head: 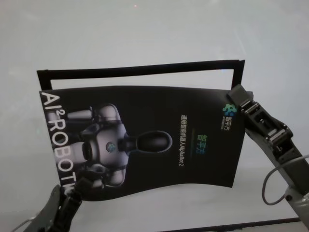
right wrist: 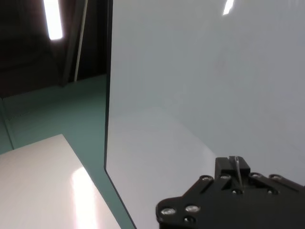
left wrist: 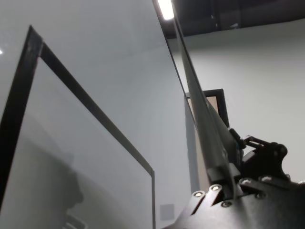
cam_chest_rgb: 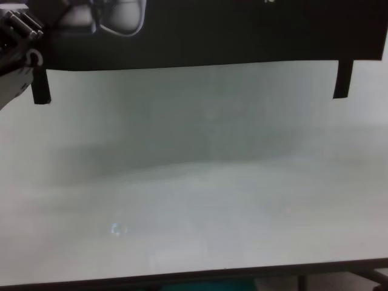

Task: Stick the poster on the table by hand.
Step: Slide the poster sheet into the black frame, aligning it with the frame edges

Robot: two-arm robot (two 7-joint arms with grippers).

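The left hand [head: 67, 200] pinches the poster [head: 145, 140] at its near-left corner. The right hand [head: 235, 96] pinches its far-right corner above the worktop [head: 145, 29].

Your right gripper [head: 235, 93] is black and dark grey metal, built of boxy jointed links with pale highlights along their edges. Behind it the arm turns light grey, and a thin grey cable loops out beside a small round fastener. Your left gripper [head: 65, 200] shows black, blunt fingers on a dark grey body. In each wrist view, the black mounting plate carries several round silver screws.
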